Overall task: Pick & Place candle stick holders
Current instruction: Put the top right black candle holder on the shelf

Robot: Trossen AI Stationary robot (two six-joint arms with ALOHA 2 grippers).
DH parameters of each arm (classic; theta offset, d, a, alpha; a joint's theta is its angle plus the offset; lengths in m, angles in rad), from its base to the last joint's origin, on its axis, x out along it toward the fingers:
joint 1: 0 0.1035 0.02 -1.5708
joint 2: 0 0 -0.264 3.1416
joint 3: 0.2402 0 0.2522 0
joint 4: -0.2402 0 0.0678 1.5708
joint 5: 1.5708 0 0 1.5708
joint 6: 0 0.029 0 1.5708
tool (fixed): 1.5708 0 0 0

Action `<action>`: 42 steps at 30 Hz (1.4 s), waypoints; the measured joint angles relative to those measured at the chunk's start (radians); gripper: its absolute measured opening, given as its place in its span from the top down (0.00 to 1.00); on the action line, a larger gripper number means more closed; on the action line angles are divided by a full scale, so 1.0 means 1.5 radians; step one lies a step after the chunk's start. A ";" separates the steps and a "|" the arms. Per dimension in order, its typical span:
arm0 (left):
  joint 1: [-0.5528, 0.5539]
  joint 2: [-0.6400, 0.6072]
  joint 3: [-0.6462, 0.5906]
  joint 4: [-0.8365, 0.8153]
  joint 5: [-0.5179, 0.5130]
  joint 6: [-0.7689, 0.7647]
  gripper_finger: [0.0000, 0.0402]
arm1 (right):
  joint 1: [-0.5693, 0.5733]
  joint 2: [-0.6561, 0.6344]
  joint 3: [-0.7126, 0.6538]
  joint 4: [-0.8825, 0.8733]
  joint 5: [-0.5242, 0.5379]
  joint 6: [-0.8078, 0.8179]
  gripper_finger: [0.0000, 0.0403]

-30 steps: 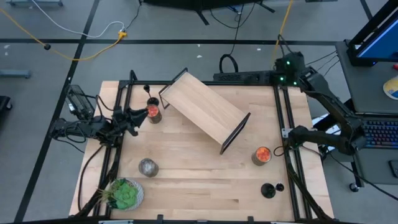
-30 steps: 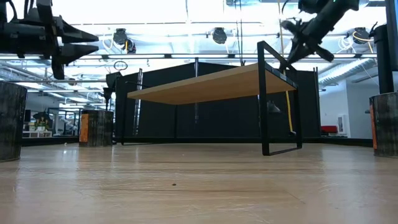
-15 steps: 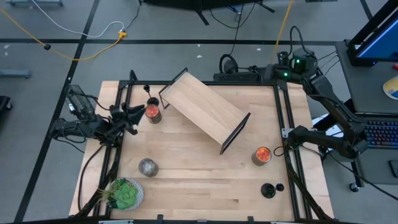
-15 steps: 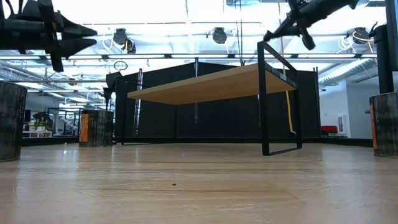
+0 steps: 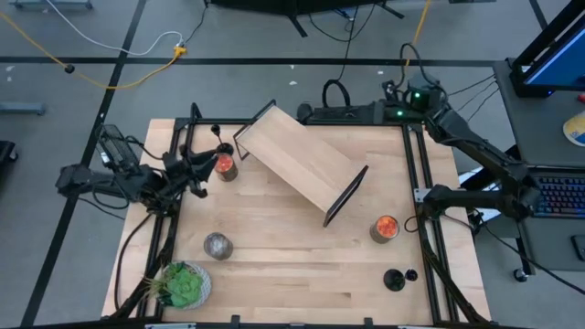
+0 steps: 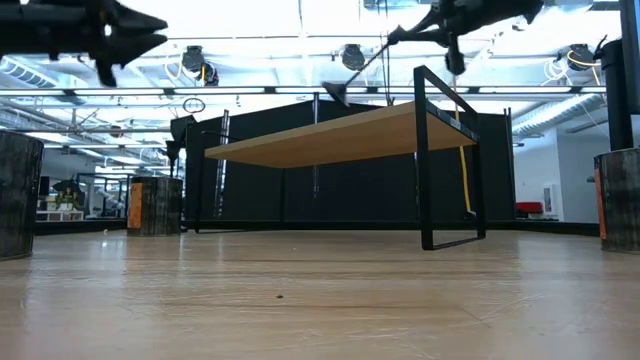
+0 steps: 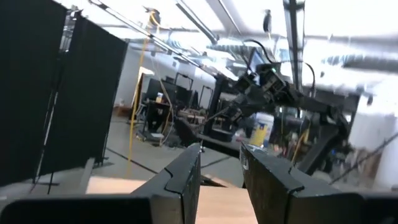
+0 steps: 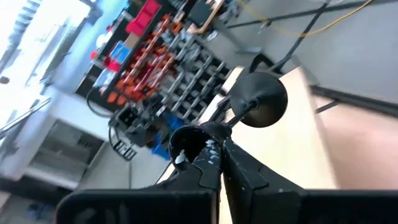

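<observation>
The right gripper (image 8: 214,163) has swung left along the tabletop's (image 5: 274,256) far edge since a moment ago, fingers clamped on a candle stick holder (image 8: 258,99), carried high above the wooden shelf (image 5: 302,164). The left gripper (image 5: 212,155), fingers slightly parted, rises at the far left beside another holder (image 5: 217,131).

Bright overhead lights glare; wrist views blurred.
</observation>
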 joint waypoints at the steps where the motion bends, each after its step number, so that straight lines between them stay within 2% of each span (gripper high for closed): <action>1: 0.000 0.026 0.019 -0.001 0.005 0.011 0.70 | 0.010 0.007 0.000 0.006 -0.005 0.004 1.00; 9: 0.000 0.232 0.196 -0.055 0.013 0.075 0.70 | 0.083 0.040 0.000 0.037 -0.008 0.017 1.00; 19: 0.003 0.431 0.432 -0.158 0.036 0.197 0.70 | 0.141 0.046 0.000 0.041 -0.022 0.022 1.00; 21: 0.014 0.457 0.475 -0.197 0.057 0.199 0.70 | 0.147 0.046 0.000 0.041 -0.021 0.016 1.00; 29: 0.089 0.547 0.636 -0.383 0.223 0.143 0.70 | 0.165 0.056 0.000 0.044 -0.039 -0.025 1.00; 34: 0.107 0.632 0.760 -0.555 0.233 0.142 0.70 | 0.172 0.060 0.000 0.045 -0.055 -0.047 1.00; 42: 0.121 0.747 0.893 -0.644 0.262 0.125 0.69 | 0.177 0.060 0.000 0.045 -0.080 -0.073 1.00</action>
